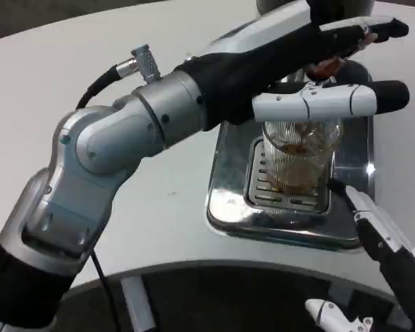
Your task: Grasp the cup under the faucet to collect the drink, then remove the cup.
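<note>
Silver left forearm (145,124), black cable (100,83), white-and-black fingers (332,102)

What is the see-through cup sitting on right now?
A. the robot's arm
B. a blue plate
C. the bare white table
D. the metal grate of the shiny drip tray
D: the ribbed clear cup stands upright on the slotted grate of the shiny metal drip tray, with brownish drink visible inside it, while the left hand reaches over and around its top.
</note>
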`<state>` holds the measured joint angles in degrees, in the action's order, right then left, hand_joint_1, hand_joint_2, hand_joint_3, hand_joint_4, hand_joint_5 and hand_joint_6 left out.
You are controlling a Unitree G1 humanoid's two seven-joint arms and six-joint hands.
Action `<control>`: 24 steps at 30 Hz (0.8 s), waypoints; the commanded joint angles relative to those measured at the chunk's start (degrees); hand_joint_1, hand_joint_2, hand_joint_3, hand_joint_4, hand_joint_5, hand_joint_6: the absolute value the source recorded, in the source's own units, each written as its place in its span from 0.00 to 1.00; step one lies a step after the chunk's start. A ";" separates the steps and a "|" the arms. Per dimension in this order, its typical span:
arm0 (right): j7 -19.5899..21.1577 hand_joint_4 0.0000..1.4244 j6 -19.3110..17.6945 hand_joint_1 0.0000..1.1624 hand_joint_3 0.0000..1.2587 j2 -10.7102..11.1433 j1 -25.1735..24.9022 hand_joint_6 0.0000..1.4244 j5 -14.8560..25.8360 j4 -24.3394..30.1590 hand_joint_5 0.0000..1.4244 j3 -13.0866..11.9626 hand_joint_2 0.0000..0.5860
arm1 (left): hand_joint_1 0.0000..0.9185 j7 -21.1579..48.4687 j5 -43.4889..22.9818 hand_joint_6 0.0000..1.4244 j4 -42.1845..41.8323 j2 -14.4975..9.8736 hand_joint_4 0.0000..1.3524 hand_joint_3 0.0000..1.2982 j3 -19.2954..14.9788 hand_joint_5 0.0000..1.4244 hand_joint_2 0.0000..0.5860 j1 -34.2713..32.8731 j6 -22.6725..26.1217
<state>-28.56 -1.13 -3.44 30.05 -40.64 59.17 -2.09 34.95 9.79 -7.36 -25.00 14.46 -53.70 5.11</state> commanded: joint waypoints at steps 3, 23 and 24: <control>3.42 0.00 4.28 0.49 0.00 -1.62 -1.03 0.11 -1.28 0.55 0.04 3.10 0.55 | 0.00 1.38 0.91 0.10 -0.42 -1.52 0.02 0.10 0.14 0.07 0.16 2.10 -1.09; 22.22 0.02 11.70 0.53 0.01 -1.89 -12.33 0.06 -1.73 -10.98 0.04 9.89 0.48 | 0.00 1.31 0.35 0.10 -0.56 -2.19 0.03 0.10 -0.73 0.07 0.17 1.84 -2.44; 23.05 0.03 11.58 0.53 0.01 -1.70 -12.64 0.06 -1.39 -11.51 0.04 9.96 0.48 | 0.00 1.33 0.30 0.10 -0.56 -2.30 0.03 0.10 -0.85 0.07 0.17 1.87 -2.49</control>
<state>-8.54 10.40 -3.08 18.35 -43.18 49.12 7.36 34.95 9.72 -7.46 -26.10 14.02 -53.41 3.25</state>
